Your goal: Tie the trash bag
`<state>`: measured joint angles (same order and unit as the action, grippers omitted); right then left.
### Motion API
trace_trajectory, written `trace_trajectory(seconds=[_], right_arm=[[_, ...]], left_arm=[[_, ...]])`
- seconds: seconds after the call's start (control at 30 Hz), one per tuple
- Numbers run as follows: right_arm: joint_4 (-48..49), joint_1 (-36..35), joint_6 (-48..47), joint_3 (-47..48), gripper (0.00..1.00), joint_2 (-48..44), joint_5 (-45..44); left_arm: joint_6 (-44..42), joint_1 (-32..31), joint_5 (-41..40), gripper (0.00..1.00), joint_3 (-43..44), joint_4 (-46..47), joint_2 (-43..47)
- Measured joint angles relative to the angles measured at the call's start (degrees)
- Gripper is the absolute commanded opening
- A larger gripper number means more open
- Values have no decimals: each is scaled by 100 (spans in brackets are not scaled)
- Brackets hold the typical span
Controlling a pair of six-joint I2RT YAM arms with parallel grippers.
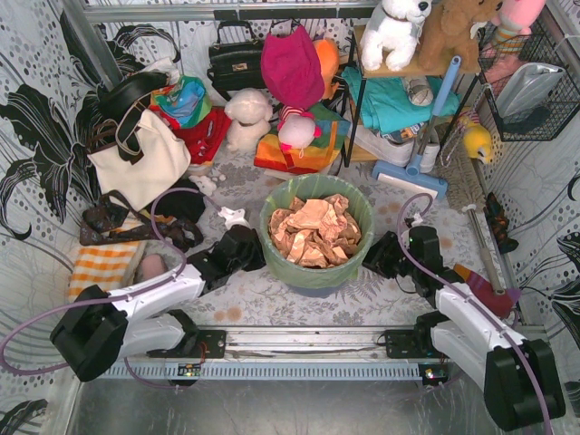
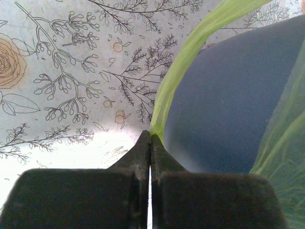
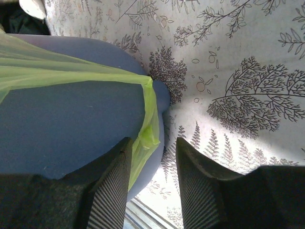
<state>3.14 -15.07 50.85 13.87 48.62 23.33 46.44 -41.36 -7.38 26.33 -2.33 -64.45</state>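
Top external view: trash bag (image 1: 279, 210), thin green film, lines a round bin (image 1: 317, 275) at the middle of the tabletop (image 1: 272, 299). Its rim is folded over the bin's lip and crumpled tan paper (image 1: 313, 231) fills it.

Risks, judged:
- Slip. The left pinch sits at the very fingertips, so a pull may draw the film out.
- Tear. The film looks thin, and opposed pulls from both sides may rip the edge.
- False grip. The bin wall lies just beside the right hand's flap, so the fingers may catch the bin lip along with the film, or miss the film.
- Drag. Lifting the edges may shift or tip the bin.

Left hand (image 2: 150, 143): fully closed, pinching a taut strip of the bag's edge beside the bin.

Right hand (image 3: 152, 148): partly open, holding nothing. A green flap hangs between its fingers, against the bin's side.
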Motion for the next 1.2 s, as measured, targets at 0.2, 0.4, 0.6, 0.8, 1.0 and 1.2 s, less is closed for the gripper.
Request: trace_trajectory(seconds=[0.2,0.4,0.6,0.8,1.0,1.2], right_arm=[[433,0,120,-66,28,339,118],[656,0,192,-138,8,710,227],[723,0,223,-140,0,863,304],[105,0,31,-57,0,555,46],[-907,0,-345,407,0,13,-549],[-1060,0,-11,442,49,-74,-457]], left_arm=[[-31,0,33,0,120,-59,-96],[-74,0,35,0,131,-122,-96],[-127,0,35,0,131,-129,-96],[-133,0,31,0,131,-155,-96],[-138,0,-31,0,136,-267,-105],[-136,0,-37,0,157,-356,-140]])
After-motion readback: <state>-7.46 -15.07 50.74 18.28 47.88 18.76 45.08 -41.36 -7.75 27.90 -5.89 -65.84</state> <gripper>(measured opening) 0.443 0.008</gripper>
